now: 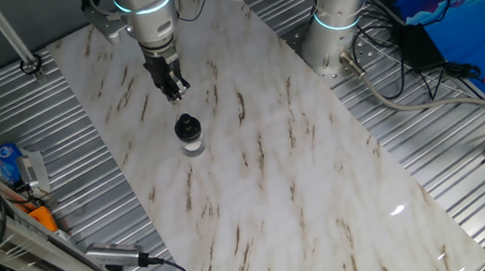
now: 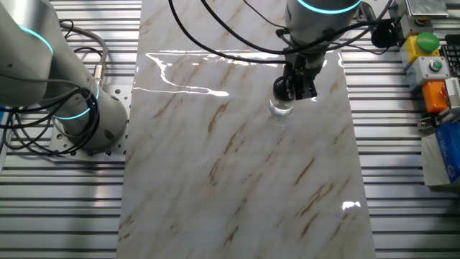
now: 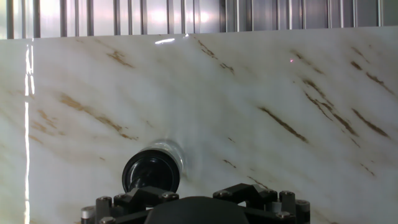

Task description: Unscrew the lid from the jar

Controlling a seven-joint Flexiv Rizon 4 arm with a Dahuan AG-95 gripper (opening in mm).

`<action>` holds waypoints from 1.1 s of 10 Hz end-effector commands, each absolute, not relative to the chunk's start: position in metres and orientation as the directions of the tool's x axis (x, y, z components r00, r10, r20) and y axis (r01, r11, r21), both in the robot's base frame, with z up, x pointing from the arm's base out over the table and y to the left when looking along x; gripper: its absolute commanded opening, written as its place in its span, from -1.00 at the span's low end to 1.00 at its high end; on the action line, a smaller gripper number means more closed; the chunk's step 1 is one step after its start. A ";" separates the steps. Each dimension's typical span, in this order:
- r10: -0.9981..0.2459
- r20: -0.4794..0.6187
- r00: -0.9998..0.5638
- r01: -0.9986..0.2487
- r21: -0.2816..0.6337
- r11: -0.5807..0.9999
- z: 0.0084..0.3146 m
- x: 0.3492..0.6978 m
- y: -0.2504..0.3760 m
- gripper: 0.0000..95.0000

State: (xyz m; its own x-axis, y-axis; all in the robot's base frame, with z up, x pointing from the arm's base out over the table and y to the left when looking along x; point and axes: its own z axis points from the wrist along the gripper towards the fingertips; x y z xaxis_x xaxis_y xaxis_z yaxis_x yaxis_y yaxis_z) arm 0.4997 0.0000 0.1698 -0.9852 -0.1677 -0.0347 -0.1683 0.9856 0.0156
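A: Where does the jar stand?

B: The tiny clear cylindrical jar (image 1: 191,144) stands upright on the marbled white table top (image 1: 301,174), towards its far end, with the small round black screw cap (image 1: 186,125) on its mouth. In the hand view the cap (image 3: 151,172) shows low and left of centre, just ahead of the hand's body.

A: And the two-finger black gripper (image 1: 175,90)?

B: It hangs above the jar and a little to one side in one fixed view, not touching. From the other fixed view it (image 2: 302,80) sits just beside the cap (image 2: 282,89), overlapping it in the picture. The fingertips look close together, but whether they are fully closed I cannot tell; nothing is held between them.

A: So which step is this?

B: I judge it to be the approach; the cap looks seated, so no unscrewing shows.

A: What does the next move call for?

B: Likely centring the fingers over the cap, spreading them to its width, lowering around the rim, then clamping before twisting. The jar is light and unsecured, so it may turn along with the cap.
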 end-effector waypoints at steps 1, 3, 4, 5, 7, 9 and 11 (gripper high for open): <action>-0.170 -0.033 -0.985 -0.171 0.015 0.985 0.170 0.500 0.000 -1.00; -0.172 -0.029 -0.985 -0.173 0.013 0.985 0.170 0.500 0.000 -1.00; -0.175 -0.029 -0.984 -0.175 0.013 0.984 0.170 0.500 0.000 -1.00; -0.180 -0.030 -0.983 -0.180 0.013 0.984 0.170 0.500 0.000 -1.00; -0.184 -0.030 -0.982 -0.184 0.013 0.983 0.170 0.500 0.000 -1.00; -0.188 -0.030 -0.982 -0.188 0.013 0.982 0.170 0.500 0.000 -1.00; -0.189 -0.030 -0.982 -0.189 0.013 0.982 0.170 0.500 0.000 -1.00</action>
State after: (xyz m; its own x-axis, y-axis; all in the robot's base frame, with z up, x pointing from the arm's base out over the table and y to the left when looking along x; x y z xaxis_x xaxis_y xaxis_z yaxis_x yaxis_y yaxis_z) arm 0.4997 0.0000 0.1701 -0.9817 -0.1883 -0.0299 -0.1887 0.9819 0.0136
